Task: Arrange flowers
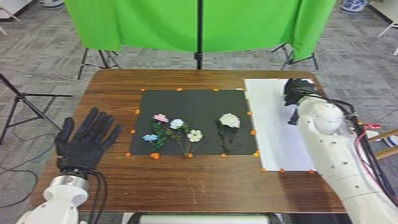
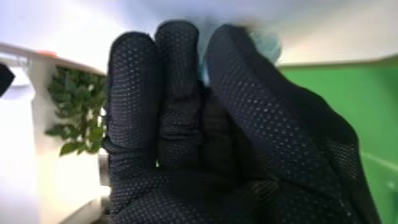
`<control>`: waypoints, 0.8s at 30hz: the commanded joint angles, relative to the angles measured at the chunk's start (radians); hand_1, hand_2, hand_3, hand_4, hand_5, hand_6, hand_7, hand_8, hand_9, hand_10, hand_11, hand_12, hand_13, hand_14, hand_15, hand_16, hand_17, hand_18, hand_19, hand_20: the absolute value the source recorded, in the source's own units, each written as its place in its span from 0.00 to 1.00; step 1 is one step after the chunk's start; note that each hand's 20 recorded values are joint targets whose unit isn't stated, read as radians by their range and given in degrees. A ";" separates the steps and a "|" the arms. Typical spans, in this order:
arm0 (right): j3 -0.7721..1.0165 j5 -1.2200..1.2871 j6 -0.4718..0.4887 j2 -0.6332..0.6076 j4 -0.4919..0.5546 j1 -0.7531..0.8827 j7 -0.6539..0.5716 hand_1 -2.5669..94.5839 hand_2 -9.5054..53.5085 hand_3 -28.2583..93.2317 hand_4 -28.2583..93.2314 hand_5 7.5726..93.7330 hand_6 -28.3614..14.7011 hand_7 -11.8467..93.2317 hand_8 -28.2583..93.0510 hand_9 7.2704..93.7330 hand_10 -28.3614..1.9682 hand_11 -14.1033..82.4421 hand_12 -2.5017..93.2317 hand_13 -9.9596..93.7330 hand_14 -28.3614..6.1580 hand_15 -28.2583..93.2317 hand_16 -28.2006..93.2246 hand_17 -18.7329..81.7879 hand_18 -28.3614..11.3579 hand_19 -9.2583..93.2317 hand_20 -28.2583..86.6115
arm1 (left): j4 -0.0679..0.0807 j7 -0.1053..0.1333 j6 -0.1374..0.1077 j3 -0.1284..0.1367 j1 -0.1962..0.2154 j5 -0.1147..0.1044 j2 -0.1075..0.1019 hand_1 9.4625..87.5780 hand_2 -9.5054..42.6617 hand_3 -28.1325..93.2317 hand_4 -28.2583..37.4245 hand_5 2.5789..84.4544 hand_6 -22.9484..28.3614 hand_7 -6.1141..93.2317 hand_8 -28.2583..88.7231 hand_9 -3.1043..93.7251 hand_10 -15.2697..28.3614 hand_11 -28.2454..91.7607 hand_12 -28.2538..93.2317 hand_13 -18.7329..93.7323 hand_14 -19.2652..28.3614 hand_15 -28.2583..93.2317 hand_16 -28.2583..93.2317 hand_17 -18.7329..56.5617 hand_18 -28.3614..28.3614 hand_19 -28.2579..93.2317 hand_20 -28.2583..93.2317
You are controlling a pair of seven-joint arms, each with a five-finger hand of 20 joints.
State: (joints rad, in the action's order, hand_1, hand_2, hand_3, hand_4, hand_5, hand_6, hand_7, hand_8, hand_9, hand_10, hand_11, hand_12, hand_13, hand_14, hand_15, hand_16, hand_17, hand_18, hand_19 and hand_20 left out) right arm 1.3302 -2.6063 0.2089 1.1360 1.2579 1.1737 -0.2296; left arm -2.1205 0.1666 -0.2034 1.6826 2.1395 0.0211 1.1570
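My left hand (image 1: 80,145) is open, its fingers spread over the table's left side. My right hand (image 1: 297,91) is over the far right part of a white sheet, away from the flowers. On the black mat lie a pink flower (image 1: 160,118), a small white flower (image 1: 177,123), a blue flower (image 1: 150,137) and a cream flower (image 1: 195,135), close together with green stems. A larger white flower (image 1: 229,120) lies apart, to their right. In the right wrist view, a pale blue translucent thing (image 2: 268,44) is partly hidden behind my right hand (image 2: 222,145).
The black mat (image 1: 202,102) occupies the table's middle, with the white sheet (image 1: 277,135) to its right. Orange markers line their edges. A green cloth (image 1: 147,25) hangs on a stand beyond the brown table (image 1: 169,185).
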 commanded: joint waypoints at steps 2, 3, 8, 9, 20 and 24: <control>-0.030 0.070 -0.098 -0.080 0.058 0.075 -0.014 0.73 0.00 0.79 0.00 0.71 0.67 0.53 0.27 0.84 0.62 0.30 0.52 0.80 0.76 0.55 0.63 0.62 0.46 0.97 0.28 | 0.005 -0.011 0.006 -0.004 0.024 0.005 0.011 0.19 0.42 0.83 0.00 0.51 0.62 0.19 0.17 0.46 0.71 0.42 0.36 0.44 0.73 0.55 0.21 0.20 0.76 0.48 0.38; -0.041 0.093 -0.113 -0.098 0.084 0.085 -0.020 0.73 0.00 0.80 0.00 0.71 0.67 0.53 0.28 0.84 0.62 0.30 0.52 0.80 0.75 0.55 0.63 0.62 0.45 0.97 0.29 | 0.004 -0.009 0.006 -0.002 0.025 0.007 0.013 0.19 0.42 0.83 0.00 0.51 0.62 0.19 0.17 0.46 0.71 0.42 0.36 0.44 0.74 0.55 0.21 0.20 0.76 0.48 0.38; -0.035 0.203 -0.091 -0.128 0.320 0.178 -0.085 0.71 0.00 0.82 0.00 0.71 0.67 0.54 0.28 0.84 0.61 0.30 0.53 0.80 0.73 0.56 0.63 0.61 0.42 0.97 0.30 | -0.003 -0.017 0.008 0.010 0.024 0.000 0.017 0.19 0.42 0.83 0.00 0.51 0.62 0.19 0.17 0.46 0.71 0.42 0.36 0.44 0.73 0.55 0.21 0.20 0.77 0.48 0.38; -0.049 0.206 -0.073 -0.137 0.366 0.190 -0.082 0.71 0.00 0.83 0.00 0.71 0.67 0.55 0.29 0.84 0.61 0.30 0.53 0.79 0.72 0.56 0.63 0.60 0.41 0.98 0.30 | -0.004 -0.017 0.009 0.012 0.025 -0.006 0.019 0.19 0.42 0.83 0.00 0.51 0.62 0.19 0.17 0.46 0.71 0.42 0.36 0.44 0.73 0.55 0.21 0.20 0.77 0.48 0.38; -0.032 0.184 -0.033 -0.146 0.683 0.445 0.062 0.69 0.00 0.83 0.00 0.68 0.67 0.56 0.30 0.81 0.62 0.31 0.53 0.77 0.71 0.57 0.62 0.58 0.34 0.91 0.39 | 0.004 -0.007 0.005 0.008 0.003 0.001 0.024 0.19 0.41 0.84 0.00 0.51 0.61 0.20 0.17 0.45 0.70 0.42 0.36 0.43 0.72 0.55 0.21 0.20 0.76 0.48 0.37; -0.028 0.169 -0.004 -0.128 0.729 0.504 0.085 0.64 0.00 0.82 0.00 0.67 0.65 0.55 0.29 0.80 0.60 0.31 0.51 0.76 0.68 0.58 0.61 0.61 0.29 0.77 0.50 | -0.003 0.001 0.011 0.011 0.004 -0.019 0.026 0.19 0.41 0.84 0.00 0.51 0.61 0.20 0.17 0.45 0.70 0.42 0.36 0.43 0.72 0.55 0.21 0.20 0.76 0.47 0.38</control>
State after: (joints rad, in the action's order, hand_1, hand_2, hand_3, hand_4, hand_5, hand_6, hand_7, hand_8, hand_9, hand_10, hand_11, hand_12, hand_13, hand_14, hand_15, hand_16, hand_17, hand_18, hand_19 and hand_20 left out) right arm 1.3098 -2.4247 0.1540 0.9780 1.9282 1.5590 -0.1546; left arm -2.1209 0.1611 -0.1990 1.6915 2.1380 0.0224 1.1715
